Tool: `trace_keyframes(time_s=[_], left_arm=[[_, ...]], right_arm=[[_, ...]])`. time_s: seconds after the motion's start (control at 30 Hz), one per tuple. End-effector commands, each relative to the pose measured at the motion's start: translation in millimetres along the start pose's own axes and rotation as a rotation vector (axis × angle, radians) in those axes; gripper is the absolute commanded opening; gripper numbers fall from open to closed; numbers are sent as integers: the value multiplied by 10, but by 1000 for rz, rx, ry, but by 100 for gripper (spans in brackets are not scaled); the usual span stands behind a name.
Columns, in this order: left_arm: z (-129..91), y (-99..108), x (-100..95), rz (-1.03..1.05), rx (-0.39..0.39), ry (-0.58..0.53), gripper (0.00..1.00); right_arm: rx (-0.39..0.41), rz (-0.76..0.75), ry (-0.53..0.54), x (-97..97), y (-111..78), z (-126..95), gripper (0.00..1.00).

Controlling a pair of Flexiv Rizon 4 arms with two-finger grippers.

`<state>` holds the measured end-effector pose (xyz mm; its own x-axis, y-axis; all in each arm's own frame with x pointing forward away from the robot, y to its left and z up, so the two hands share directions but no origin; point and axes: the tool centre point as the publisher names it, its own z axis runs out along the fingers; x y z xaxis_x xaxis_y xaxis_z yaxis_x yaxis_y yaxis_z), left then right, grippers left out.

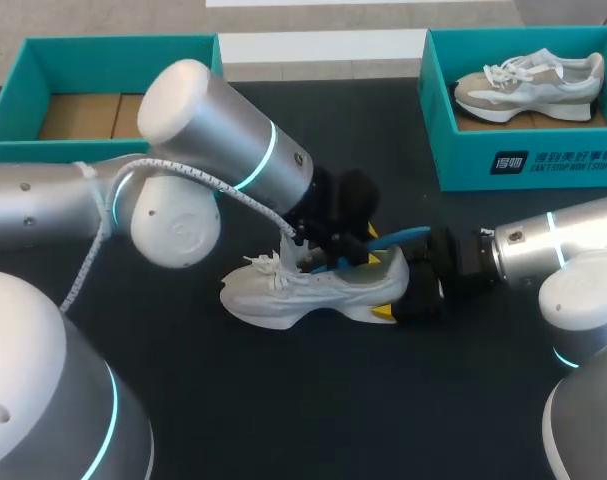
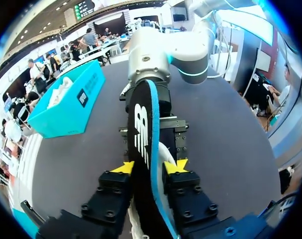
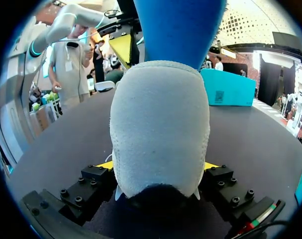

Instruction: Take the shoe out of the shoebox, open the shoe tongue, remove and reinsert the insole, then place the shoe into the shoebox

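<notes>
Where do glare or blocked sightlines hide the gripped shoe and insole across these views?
Head view: light glares off the left arm, which covers the shoe at its opening. Left wrist view: the dark insole in the left gripper hides most of the shoe. Right wrist view: the heel fills the middle, evenly lit, no glare.

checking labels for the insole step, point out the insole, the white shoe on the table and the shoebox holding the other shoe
insole [image 2: 140,114]: left wrist view, its black top face
white shoe [image 1: 323,290]: head view, middle of its side
shoebox [image 1: 463,160]: head view, its teal front wall
</notes>
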<state>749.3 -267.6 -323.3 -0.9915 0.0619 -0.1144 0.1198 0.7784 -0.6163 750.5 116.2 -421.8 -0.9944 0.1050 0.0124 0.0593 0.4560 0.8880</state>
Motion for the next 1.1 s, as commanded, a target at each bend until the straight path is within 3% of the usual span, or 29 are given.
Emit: trace_keyframes(time_s=[0.03,0.3,0.7,1.1], left_arm=[[66,-14,-27,-7,7,9,0],[-251,-88,10,-25,69,58,0],[-867,-585,-132,-65,234,111,0],[-1538,-1051,-270,-158,612,258,0]], right_arm=[[2,0,-1,-8,-14,32,0],[2,0,-1,-8,-14,32,0],[2,0,-1,-8,-14,32,0],[2,0,-1,-8,-14,32,0]])
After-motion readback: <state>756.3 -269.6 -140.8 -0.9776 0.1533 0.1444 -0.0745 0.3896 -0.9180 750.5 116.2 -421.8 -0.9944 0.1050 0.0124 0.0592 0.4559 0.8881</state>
